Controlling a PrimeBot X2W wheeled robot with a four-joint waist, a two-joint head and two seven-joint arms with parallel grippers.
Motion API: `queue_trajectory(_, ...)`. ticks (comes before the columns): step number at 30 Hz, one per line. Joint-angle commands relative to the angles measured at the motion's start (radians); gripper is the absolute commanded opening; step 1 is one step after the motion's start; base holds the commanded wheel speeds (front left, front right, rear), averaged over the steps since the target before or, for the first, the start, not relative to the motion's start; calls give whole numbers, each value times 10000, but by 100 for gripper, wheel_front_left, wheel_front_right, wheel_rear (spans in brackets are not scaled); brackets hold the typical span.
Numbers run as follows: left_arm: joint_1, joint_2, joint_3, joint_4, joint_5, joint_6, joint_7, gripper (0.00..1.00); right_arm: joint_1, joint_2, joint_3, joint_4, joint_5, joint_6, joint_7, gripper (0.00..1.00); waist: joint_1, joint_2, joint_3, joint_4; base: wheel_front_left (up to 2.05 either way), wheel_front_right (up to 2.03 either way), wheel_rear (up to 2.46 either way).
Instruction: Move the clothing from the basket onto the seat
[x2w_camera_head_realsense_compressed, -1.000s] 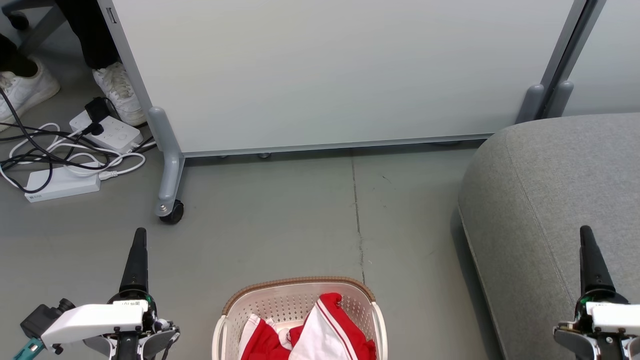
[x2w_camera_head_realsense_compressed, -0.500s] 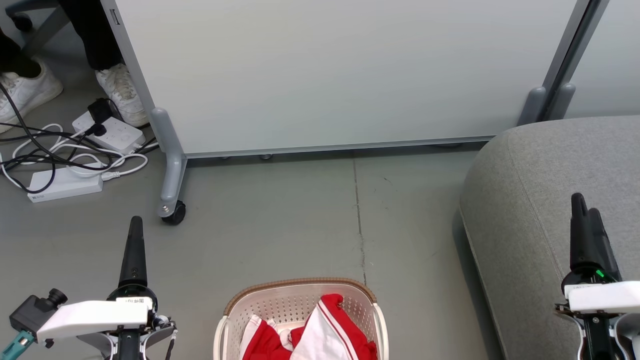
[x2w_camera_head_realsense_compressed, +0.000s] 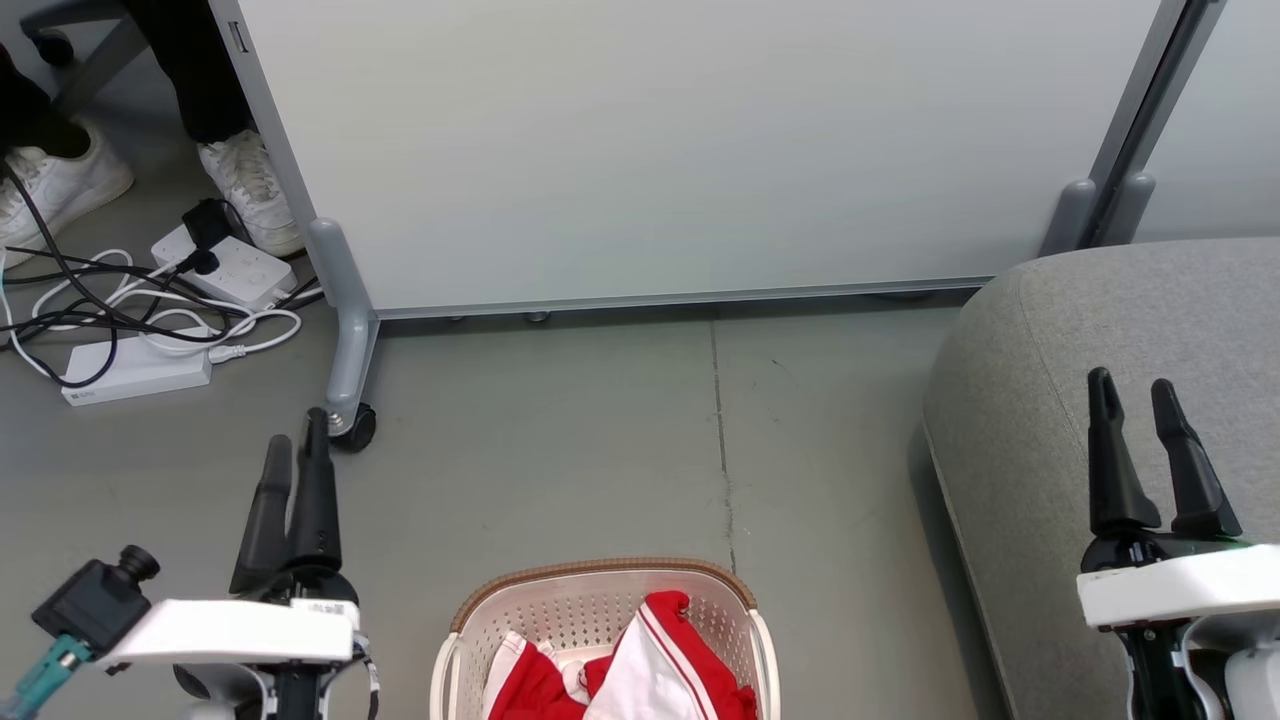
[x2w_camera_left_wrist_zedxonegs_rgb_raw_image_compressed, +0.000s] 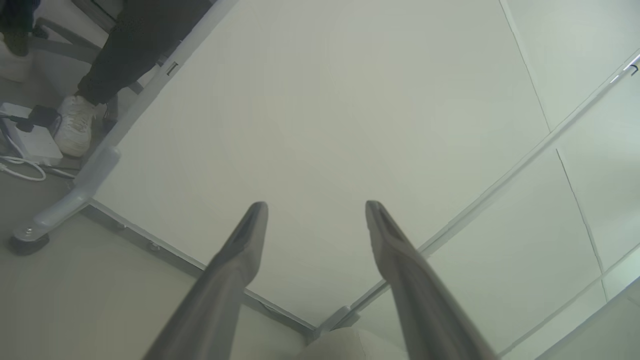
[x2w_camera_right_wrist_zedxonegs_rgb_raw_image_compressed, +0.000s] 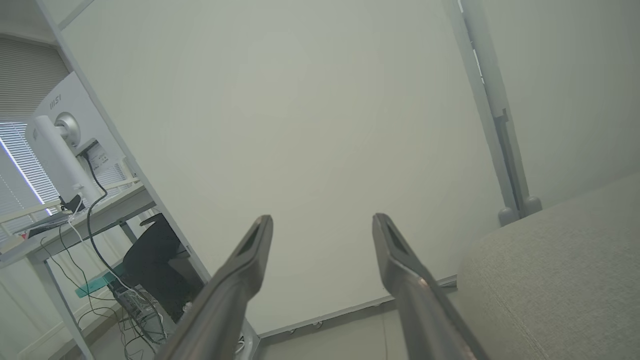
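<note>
We hold both grippers off the clothing (x2w_camera_head_realsense_compressed: 640, 668). Our left gripper (x2w_camera_head_realsense_compressed: 298, 432) hangs over the floor (x2w_camera_head_realsense_compressed: 600, 440) to the left of the basket (x2w_camera_head_realsense_compressed: 598, 568). Its fingers are spread and empty, and their tips show near the caster (x2w_camera_head_realsense_compressed: 352, 426) of the panel (x2w_camera_head_realsense_compressed: 650, 150). Our right gripper (x2w_camera_head_realsense_compressed: 1130, 384) hovers over the seat (x2w_camera_head_realsense_compressed: 1180, 300) near its left edge, also released, with nothing between its fingers.

The clothing lies bunched in the basket, red with white panels, and one striped fold rises against the right wall. The basket stands on the floor between our two grippers. It is well apart from the panel that lines the floor's far edge, and a strip of bare floor separates it from the seat on its right. The lower edge of the head view cuts off the basket's near part.

Toward the floor's far left corner, power strips (x2w_camera_head_realsense_compressed: 232, 266) and tangled cables (x2w_camera_head_realsense_compressed: 120, 315) lie beside a person's white shoes (x2w_camera_head_realsense_compressed: 250, 180).
</note>
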Motion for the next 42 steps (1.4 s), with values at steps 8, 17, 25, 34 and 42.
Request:
queue_trajectory(8, 182, 60, -926, -773, 2728, 620, -292, 100, -252, 18, 224, -185, -1287, 46, -292, 100, 0, 0, -22, -12, 0, 0, 0)
queue_trajectory(17, 216, 67, -2008, -701, 5380, 2157, -550, 100, -176, 77, 436, 25, -2297, 50, -479, 100, 0, 0, -41, -76, 0, 0, 0)
queue_trajectory(25, 267, 71, -2669, -481, 6301, 2900, -753, 100, -158, -14, 877, 585, -2994, 49, -644, 100, 0, 0, -106, -114, 0, 0, 0)
queue_trajectory(34, 445, 81, -2801, -15, 6842, 3062, -935, 100, -162, 71, 1070, 924, -3603, 53, -793, 100, 0, 0, -179, -132, 0, 0, 0)
queue_trajectory(42, 556, 84, -2885, 304, 7289, 3469, -1116, 100, -67, 114, 1217, 1164, -3955, 56, -928, 100, 0, 0, -225, -187, 0, 0, 0)
